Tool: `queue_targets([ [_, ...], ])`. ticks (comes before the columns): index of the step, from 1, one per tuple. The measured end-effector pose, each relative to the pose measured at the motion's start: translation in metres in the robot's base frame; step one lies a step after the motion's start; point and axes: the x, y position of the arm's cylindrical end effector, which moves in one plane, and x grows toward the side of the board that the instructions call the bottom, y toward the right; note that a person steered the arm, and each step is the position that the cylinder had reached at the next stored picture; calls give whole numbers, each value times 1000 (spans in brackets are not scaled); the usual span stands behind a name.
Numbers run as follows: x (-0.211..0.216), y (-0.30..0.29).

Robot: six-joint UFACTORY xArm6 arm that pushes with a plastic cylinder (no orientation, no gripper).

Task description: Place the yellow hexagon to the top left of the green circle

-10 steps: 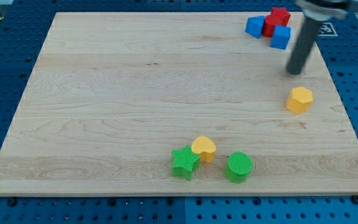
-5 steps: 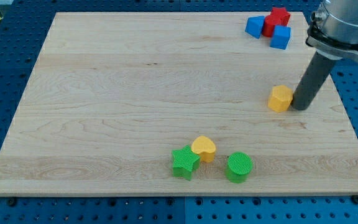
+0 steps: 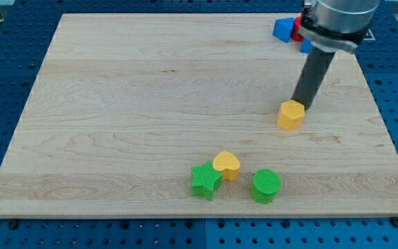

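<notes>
Here, my tip (image 3: pixel 300 106) touches the yellow hexagon (image 3: pixel 291 115) at its upper right edge, on the worktop (image 3: pixel 137 97) right of centre; the rod carries no hand. The green circle (image 3: pixel 265 186) sits well below, near a yellow heart (image 3: pixel 227 164) and green star (image 3: pixel 205 180)
</notes>
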Motion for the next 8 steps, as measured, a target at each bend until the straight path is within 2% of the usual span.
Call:
queue_targets([
  [2,26,-34],
  [4,62,-36],
  [8,78,-18],
])
